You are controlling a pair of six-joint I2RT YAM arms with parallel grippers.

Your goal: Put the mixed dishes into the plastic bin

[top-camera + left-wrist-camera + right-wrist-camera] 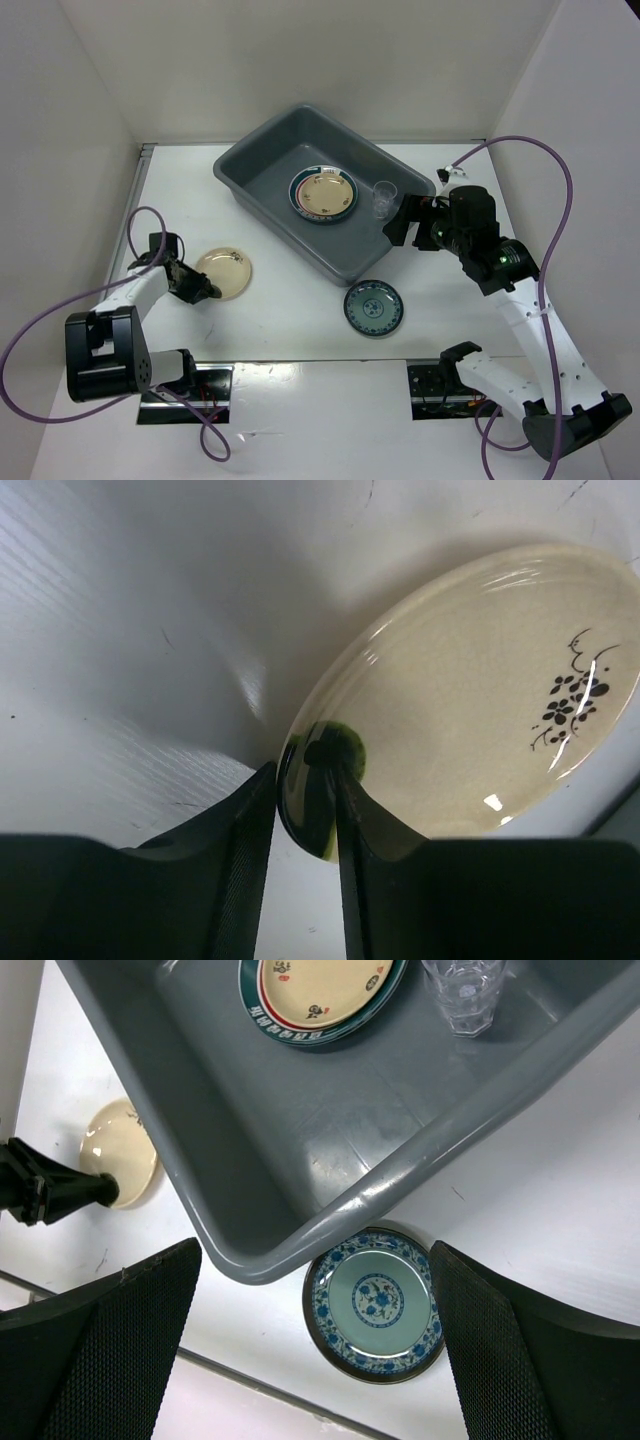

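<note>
My left gripper point(305, 810) is closing on the rim of the cream plate point(480, 700) by the left edge of the table point(290, 325). My right gripper point(312, 1260) is spread wide over the bin point(262, 190); the cup point(383, 198) seems to be inside.

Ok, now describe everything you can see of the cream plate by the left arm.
The cream plate is round and shallow, a glossy pale yellow-cream that looks glazed, with a small dark flower sprig painted off-centre. It is at the white table, left of the grey bin and outside it, apart from the other dishes. The left gripper is closing on its near rim, not yet gripping it. Whether the plate lies flat or is slightly raised cannot be told.
</note>
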